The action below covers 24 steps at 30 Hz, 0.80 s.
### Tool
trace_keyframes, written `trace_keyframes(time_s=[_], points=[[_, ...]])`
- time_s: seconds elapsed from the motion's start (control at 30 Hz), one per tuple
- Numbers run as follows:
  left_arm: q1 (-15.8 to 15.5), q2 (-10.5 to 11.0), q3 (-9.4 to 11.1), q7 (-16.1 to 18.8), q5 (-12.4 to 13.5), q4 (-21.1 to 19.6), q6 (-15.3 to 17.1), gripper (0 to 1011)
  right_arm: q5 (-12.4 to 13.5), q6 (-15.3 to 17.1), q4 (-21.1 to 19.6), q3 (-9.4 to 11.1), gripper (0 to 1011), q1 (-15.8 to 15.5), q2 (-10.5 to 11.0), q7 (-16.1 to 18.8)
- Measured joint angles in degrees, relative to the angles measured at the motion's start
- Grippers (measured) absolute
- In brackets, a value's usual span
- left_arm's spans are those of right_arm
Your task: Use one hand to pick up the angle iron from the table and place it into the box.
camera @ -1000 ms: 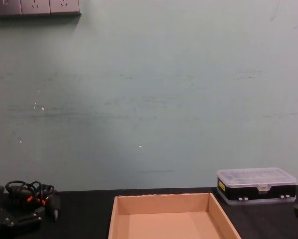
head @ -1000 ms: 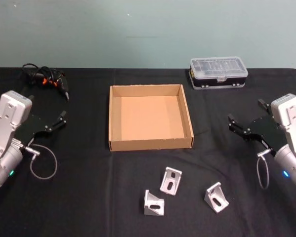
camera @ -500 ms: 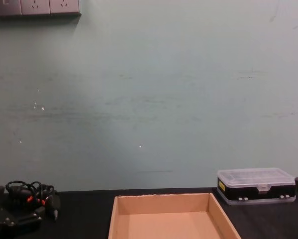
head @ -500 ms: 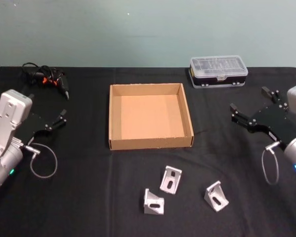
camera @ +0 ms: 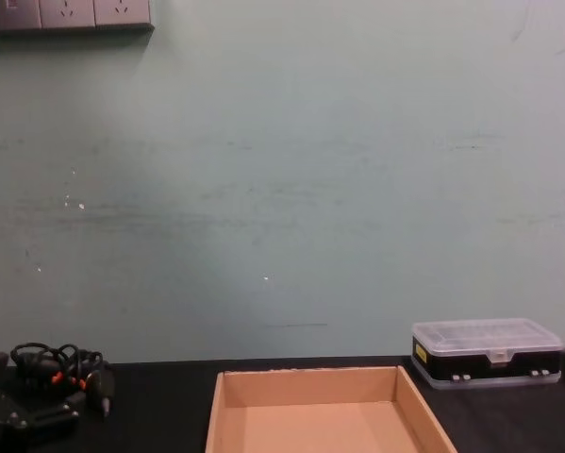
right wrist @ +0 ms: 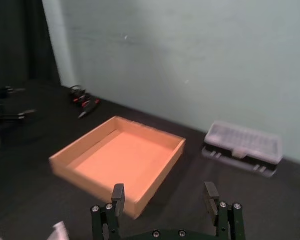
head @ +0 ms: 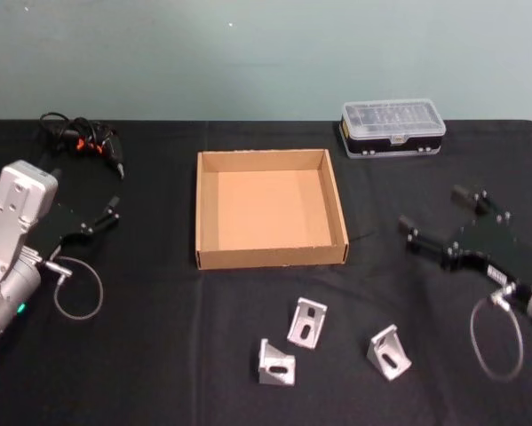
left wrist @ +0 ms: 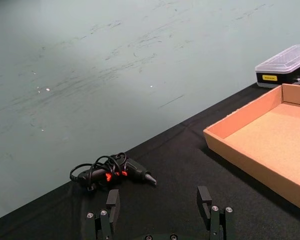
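Both claws are spread: the right claw (head: 434, 207) hangs over bare table (head: 159, 373) right of the box (head: 270, 258), the left claw (head: 83, 193) at the table's left. Three silvery slotted angle irons (head: 306, 322) lie apart before the box's front wall.

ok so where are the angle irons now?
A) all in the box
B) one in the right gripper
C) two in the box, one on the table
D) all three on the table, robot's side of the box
D: three angle irons lie on the table on the robot's side of the box, which is empty; right gripper and left gripper hang open, holding nothing.
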Motion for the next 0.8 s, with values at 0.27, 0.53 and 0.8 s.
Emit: trace_keyframes(time_s=[0.27,0.53,0.8], points=[[0.0,0.0,0.0,0.0,0.0,0.0,0.0,1011,9.6,9.3,-6.2,3.7,1000,-5.9,1.8,4.7],[0.0,0.0,0.0,0.0,0.0,0.0,0.0,1011,14.2,17.3,-8.7,4.0,1000,-8.1,4.4,6.2],[0.0,0.0,0.0,0.0,0.0,0.0,0.0,1011,17.5,22.9,-11.0,5.0,1000,-9.8,7.8,4.4]])
